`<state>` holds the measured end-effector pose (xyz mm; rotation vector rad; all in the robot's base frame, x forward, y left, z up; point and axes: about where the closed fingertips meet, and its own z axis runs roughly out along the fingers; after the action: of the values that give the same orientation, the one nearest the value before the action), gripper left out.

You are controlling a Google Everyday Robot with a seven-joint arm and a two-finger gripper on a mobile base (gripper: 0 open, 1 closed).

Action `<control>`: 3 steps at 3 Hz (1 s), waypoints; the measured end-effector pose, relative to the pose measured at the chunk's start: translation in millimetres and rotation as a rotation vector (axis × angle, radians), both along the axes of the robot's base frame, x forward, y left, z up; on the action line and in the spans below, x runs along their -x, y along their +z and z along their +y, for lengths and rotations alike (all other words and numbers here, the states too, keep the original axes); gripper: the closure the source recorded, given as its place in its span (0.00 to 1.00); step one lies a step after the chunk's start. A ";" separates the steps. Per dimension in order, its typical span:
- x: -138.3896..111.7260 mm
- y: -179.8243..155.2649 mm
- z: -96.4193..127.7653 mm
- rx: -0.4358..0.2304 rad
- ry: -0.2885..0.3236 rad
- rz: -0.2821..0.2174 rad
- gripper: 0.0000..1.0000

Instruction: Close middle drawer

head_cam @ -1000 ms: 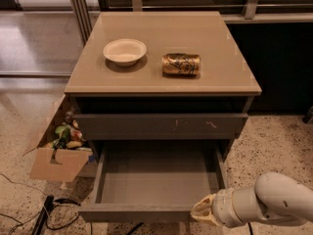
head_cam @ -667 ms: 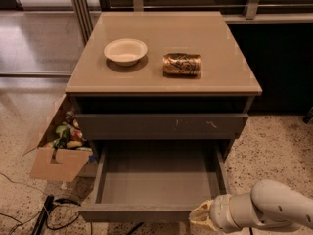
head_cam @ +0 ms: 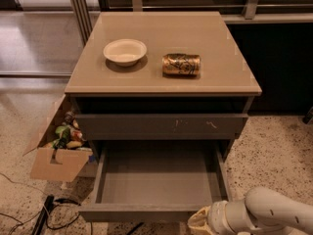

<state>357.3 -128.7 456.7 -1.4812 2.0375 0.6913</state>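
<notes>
The middle drawer [head_cam: 156, 177] of the grey-brown cabinet is pulled out wide, its smooth grey inside bare and its plain front [head_cam: 146, 213] at the bottom of the view. Above it sits a shut drawer front with small pale scuff marks [head_cam: 161, 126]. My gripper [head_cam: 199, 223] is at the bottom edge of the view, just in front of the right end of the open drawer's front. My white arm [head_cam: 274, 212] reaches in from the lower right.
On the cabinet top [head_cam: 210, 33] stand a white bowl [head_cam: 125, 51] and a gold can lying on its side [head_cam: 181, 64]. An open cardboard box with snacks [head_cam: 61, 148] sits on the floor at the left, with cables [head_cam: 46, 214] beside it.
My arm and gripper have moved a little lower and to the left along the drawer's front. The drawer has not visibly moved.
</notes>
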 end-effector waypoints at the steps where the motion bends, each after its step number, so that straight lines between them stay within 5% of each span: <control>1: -9.1 -19.0 2.3 0.014 0.007 0.010 1.00; 2: -10.6 -22.6 3.2 0.016 0.009 0.013 0.87; 3: -10.6 -22.6 3.2 0.016 0.009 0.013 0.64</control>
<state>367.8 -125.5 434.0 -1.4992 2.0517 0.6919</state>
